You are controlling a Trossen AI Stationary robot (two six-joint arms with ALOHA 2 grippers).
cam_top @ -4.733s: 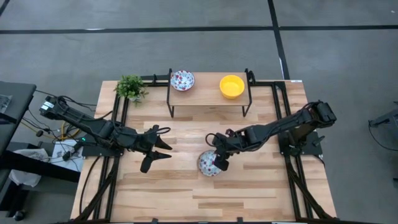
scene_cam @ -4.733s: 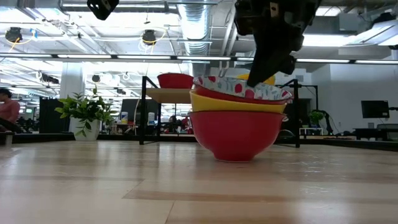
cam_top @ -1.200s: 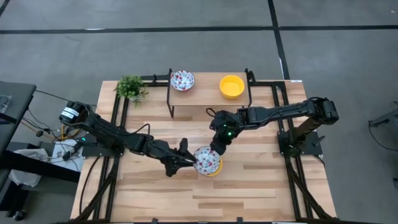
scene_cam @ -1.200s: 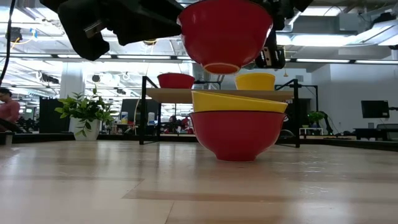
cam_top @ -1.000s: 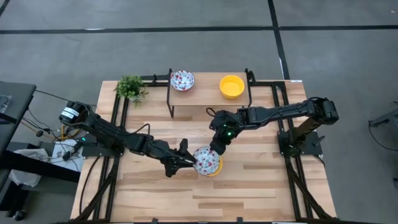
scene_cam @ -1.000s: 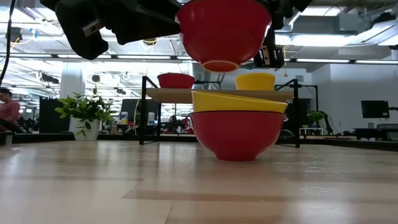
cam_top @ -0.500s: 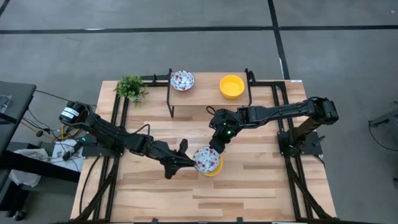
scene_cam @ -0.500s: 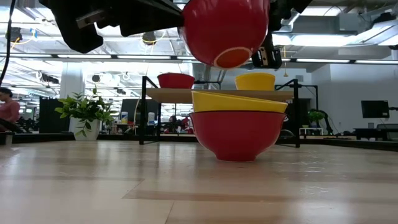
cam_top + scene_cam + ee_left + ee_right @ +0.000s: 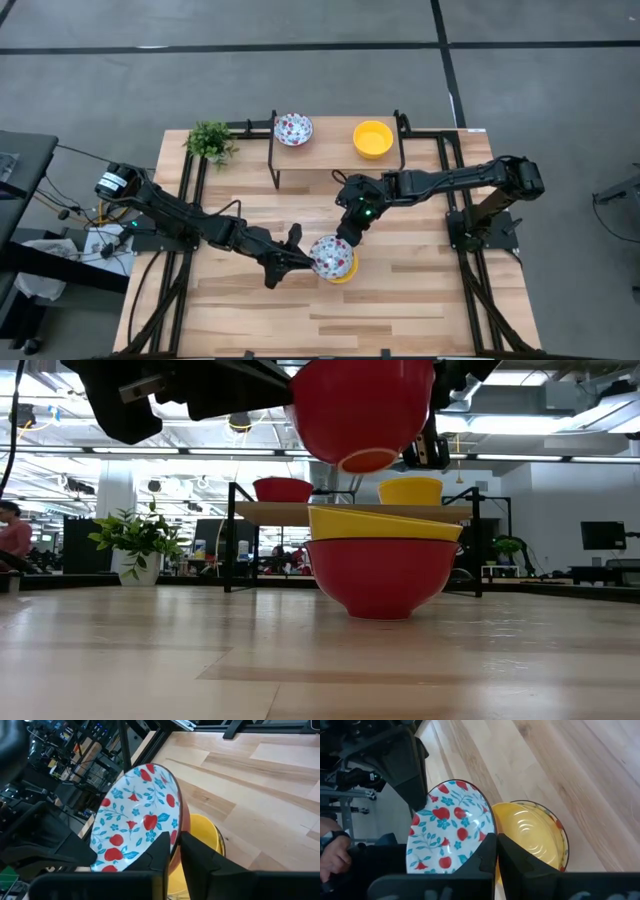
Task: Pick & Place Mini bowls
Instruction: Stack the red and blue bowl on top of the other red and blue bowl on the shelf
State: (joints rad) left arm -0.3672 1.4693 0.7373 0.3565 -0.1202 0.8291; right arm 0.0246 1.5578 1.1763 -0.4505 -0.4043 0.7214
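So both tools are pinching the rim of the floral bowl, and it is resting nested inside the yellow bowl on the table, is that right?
Not quite. Both the left tool and the right tool do pinch the rim of the floral bowl, but it is not nested. The low view shows it lifted clear above the yellow bowl, with a gap between them.

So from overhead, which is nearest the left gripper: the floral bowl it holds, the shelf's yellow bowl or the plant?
1. Floral-patterned bowl, in the left gripper, table centre.
2. Small green potted plant, back left corner.
3. Plain yellow bowl, on the shelf's right; slightly farther.
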